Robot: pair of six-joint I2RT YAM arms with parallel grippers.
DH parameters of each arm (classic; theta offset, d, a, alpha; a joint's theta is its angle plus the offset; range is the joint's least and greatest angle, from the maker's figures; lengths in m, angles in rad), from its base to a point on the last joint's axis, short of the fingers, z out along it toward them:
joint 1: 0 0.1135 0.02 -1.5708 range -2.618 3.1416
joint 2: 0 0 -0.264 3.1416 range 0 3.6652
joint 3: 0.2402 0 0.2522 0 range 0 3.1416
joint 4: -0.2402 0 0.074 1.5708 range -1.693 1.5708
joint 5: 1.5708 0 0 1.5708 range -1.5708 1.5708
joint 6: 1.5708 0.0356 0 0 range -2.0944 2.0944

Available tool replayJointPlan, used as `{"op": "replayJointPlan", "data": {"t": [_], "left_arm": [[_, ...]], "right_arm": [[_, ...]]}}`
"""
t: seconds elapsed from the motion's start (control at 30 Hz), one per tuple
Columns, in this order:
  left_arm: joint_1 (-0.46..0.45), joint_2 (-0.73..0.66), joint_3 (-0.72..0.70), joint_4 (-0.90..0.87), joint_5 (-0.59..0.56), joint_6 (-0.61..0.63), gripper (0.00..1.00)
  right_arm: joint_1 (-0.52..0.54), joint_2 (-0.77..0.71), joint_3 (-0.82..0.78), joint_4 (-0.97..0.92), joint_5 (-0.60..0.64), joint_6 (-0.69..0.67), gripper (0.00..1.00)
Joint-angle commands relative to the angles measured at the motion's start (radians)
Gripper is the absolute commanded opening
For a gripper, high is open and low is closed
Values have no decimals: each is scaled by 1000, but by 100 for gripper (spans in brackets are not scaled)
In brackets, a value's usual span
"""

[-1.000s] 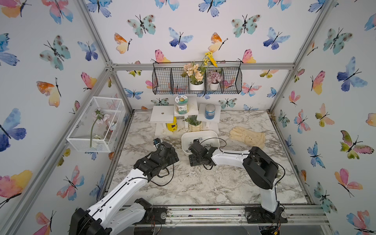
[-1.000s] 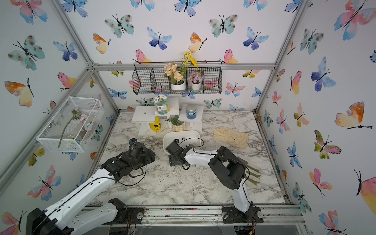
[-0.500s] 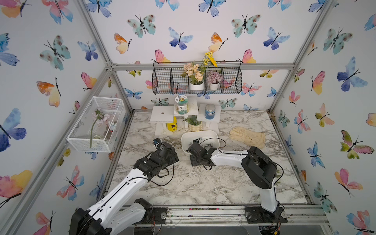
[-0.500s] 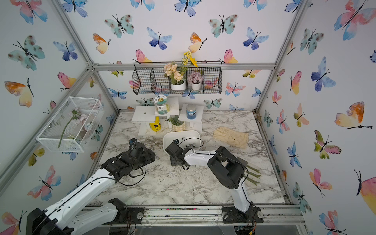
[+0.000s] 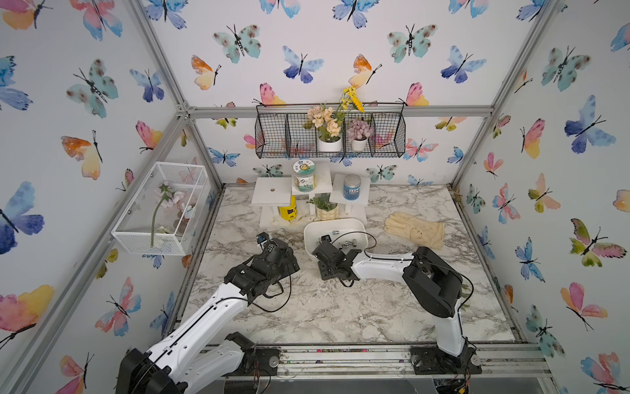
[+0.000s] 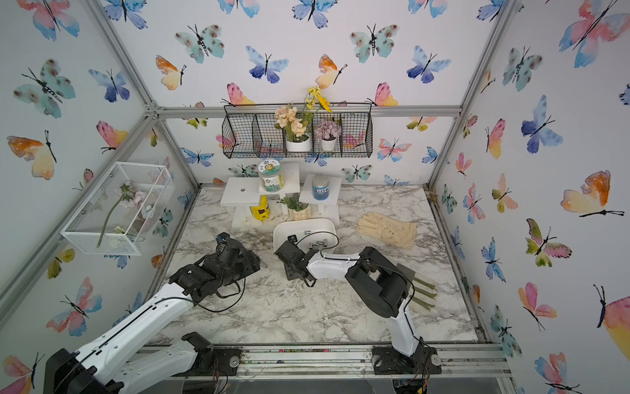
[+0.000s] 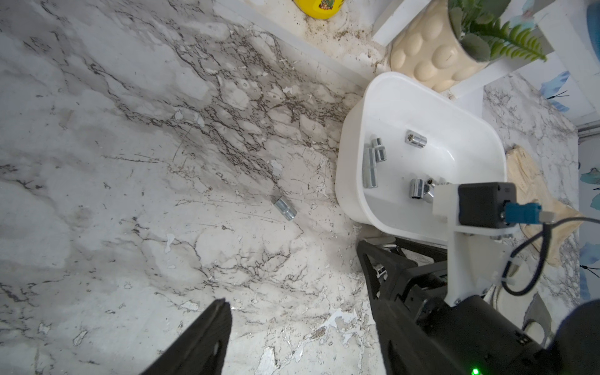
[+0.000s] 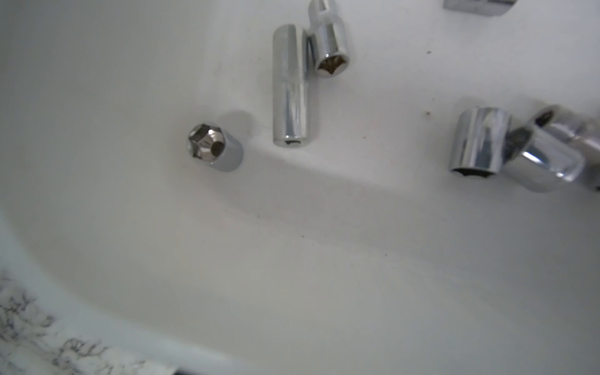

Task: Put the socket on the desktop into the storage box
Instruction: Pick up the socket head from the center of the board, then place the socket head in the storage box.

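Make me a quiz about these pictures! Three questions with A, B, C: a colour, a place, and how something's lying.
1. The storage box is: A white, B black, C yellow.
2. The glove lies: A in the storage box, B on the desktop, C in the black basket.
3. The socket outside the box is: A standing upright, B stacked on another socket, C lying on its side.
Answers: A, its walls are white; B, it rests on the marble, apart from the box; C, its long side is down.

Left end effector (image 5: 288, 259) spread wide (nothing held), right arm (image 5: 381, 267) stretched low
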Motion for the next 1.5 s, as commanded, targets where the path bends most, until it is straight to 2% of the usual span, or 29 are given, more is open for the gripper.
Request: {"op": "replayJointPlan", "data": {"t": [0.0, 0.27, 0.5, 0.8, 1.0, 1.2, 1.47], "left_arm": [[5, -5, -2, -16, 13, 0, 76], [6, -1, 5, 3, 24, 12, 76], [3, 58, 20, 59, 135, 29, 76], [-48, 115, 41, 140, 178, 20, 76], [-85, 150, 51, 184, 198, 7, 76], [-111, 202, 96, 205, 194, 8, 76], [-128, 273, 153, 223, 194, 23, 75]], "right_arm": [[16, -32, -7, -23, 23, -6, 54], [19, -161, -81, -31, 3, 9, 54], [19, -285, -132, -49, 7, 23, 54], [12, -391, -121, -75, 40, -1, 54], [-33, -412, -95, -100, 23, -24, 54], [-122, -422, -92, -94, -19, -50, 54], [-221, -368, -73, -73, -70, -90, 54]]}}
